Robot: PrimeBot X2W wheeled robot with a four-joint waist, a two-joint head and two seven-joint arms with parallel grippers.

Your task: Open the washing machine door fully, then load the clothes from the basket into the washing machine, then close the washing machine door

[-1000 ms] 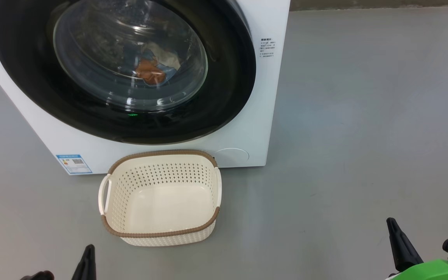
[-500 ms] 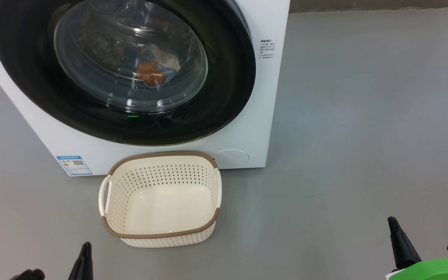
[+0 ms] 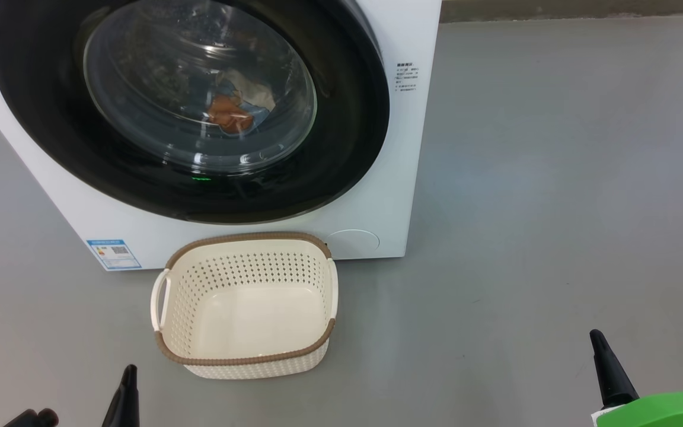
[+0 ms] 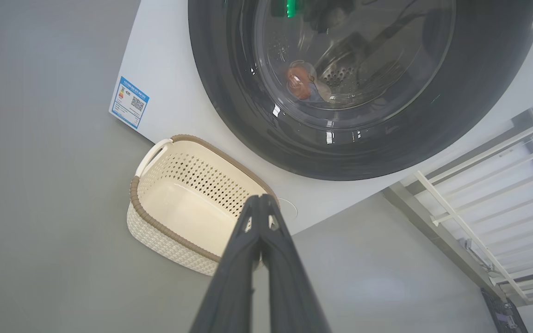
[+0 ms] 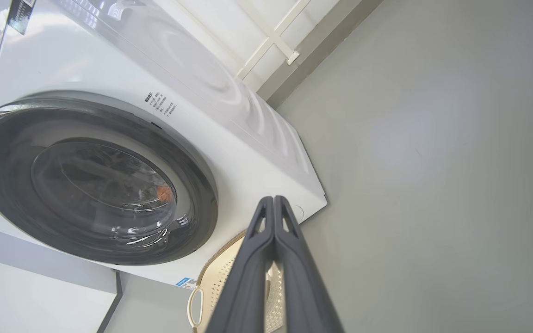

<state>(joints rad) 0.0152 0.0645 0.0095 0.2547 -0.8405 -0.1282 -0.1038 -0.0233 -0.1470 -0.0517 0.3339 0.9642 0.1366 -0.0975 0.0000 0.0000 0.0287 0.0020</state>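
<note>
The washing machine door (image 3: 347,118) is sitting shut against the washing machine (image 3: 409,178), barring the way into the drum. The clothes (image 3: 232,115) are lying behind its glass. The basket (image 3: 241,360) is standing just in front of the machine's base, blocking a low approach there, though its open top is giving room from above. To the right the grey floor (image 3: 555,207) is offering wide passage, and a white railing (image 4: 451,215) is bounding it beyond the machine.

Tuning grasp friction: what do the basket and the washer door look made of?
The basket: moulded plastic by the look, matte cream, with punched holes in its walls; brown rim imitates weave, probably plastic. The washing machine door: glossy black rim, plastic or coated glass, showing sharp highlights; clear bulging centre, glass or clear plastic, the clothes visible through it.
</note>
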